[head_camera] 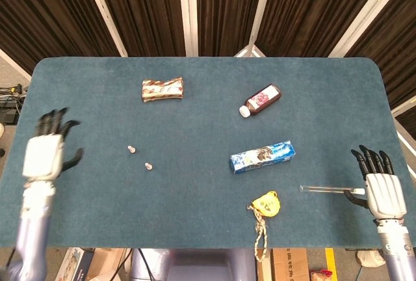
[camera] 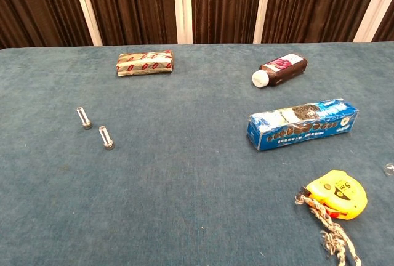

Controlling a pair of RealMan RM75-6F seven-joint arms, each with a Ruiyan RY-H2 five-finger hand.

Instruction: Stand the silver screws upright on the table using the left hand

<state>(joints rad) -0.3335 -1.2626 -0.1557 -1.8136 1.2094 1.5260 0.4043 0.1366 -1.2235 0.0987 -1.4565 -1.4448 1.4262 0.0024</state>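
Observation:
Two silver screws stand upright on the blue table, heads down. One screw (head_camera: 131,149) (camera: 83,118) is to the left, the other screw (head_camera: 148,165) (camera: 106,138) a little nearer and to its right. My left hand (head_camera: 44,155) hovers at the table's left edge with its fingers spread and nothing in it, well away from both screws. It does not show in the chest view. My right hand (head_camera: 381,189) stays at the right edge, fingers straight, holding nothing.
A snack packet (head_camera: 162,89) lies at the back left, a brown bottle (head_camera: 260,100) at the back right. A blue box (head_camera: 262,157) lies in the middle right, a yellow tape measure (head_camera: 266,204) with cord near the front, and a clear tube (head_camera: 323,190) by my right hand.

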